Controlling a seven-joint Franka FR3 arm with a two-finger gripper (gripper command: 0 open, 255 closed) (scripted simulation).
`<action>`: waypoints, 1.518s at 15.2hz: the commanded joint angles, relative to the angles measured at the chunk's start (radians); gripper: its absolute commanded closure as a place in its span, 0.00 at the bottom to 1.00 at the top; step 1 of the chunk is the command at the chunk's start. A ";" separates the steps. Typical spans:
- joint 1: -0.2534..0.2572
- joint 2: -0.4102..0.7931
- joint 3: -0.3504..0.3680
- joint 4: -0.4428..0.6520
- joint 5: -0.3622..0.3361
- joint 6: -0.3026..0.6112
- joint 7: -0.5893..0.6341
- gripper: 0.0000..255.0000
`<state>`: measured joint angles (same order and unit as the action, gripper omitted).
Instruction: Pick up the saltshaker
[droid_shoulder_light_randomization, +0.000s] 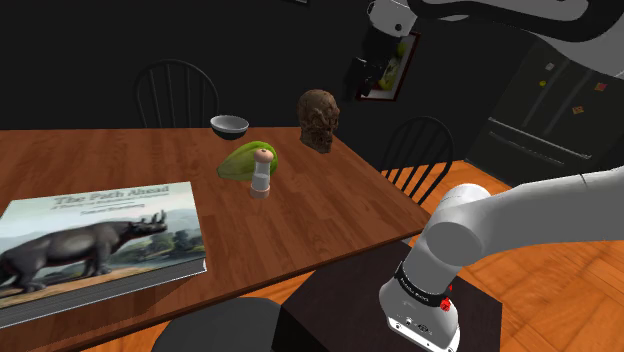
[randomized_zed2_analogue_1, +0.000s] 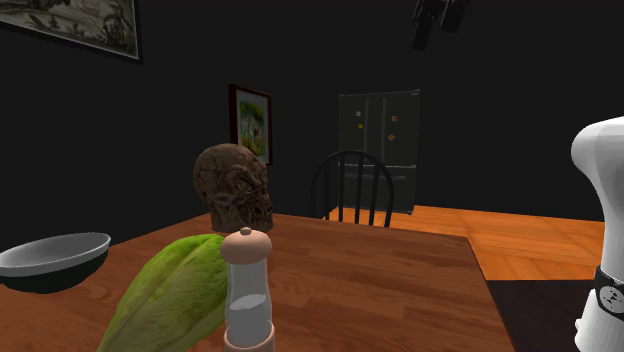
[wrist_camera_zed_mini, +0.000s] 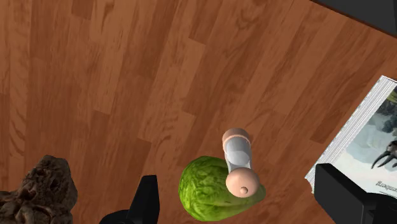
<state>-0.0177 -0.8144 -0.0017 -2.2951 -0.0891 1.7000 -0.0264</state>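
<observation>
White and thick-jointed, the Franka arm rose from its dark box stand at the shoulder view's lower right and arched out of that view's right edge and back in at the top right, over a brown wooden table. A dark refrigerator dotted with small magnets stood against the far wall, and two black spindle-back chairs were drawn up to the table's far sides. On the table's near end, at the shoulder view's left, lay a large book showing a horned, rhinoceros-like animal under the title "The Path Ahead". Toward the far corner sat a brown sculpted head, with a grey bowl just to its left in that view. A green lettuce leaf lay in front of the bowl, and the saltshaker, clear-bodied with a pale pink cap, stood upright just beside the leaf on the side nearer the stand, well apart from the book. The black gripper hung high above the table with its two fingers spread wide apart and clasping nothing; the wrist view looked almost straight down on the shaker's cap, which sat far below in the gap between the fingers, nearer neither one.
</observation>
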 joint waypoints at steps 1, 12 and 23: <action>0.000 0.000 0.000 0.000 0.000 0.000 0.000 0.00; 0.020 0.367 -0.016 0.047 0.037 0.255 -0.001 0.00; 0.038 0.782 -0.020 0.239 0.093 0.412 -0.025 0.00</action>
<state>0.0181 -0.0660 -0.0230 -2.0648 -0.0015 2.0939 -0.0514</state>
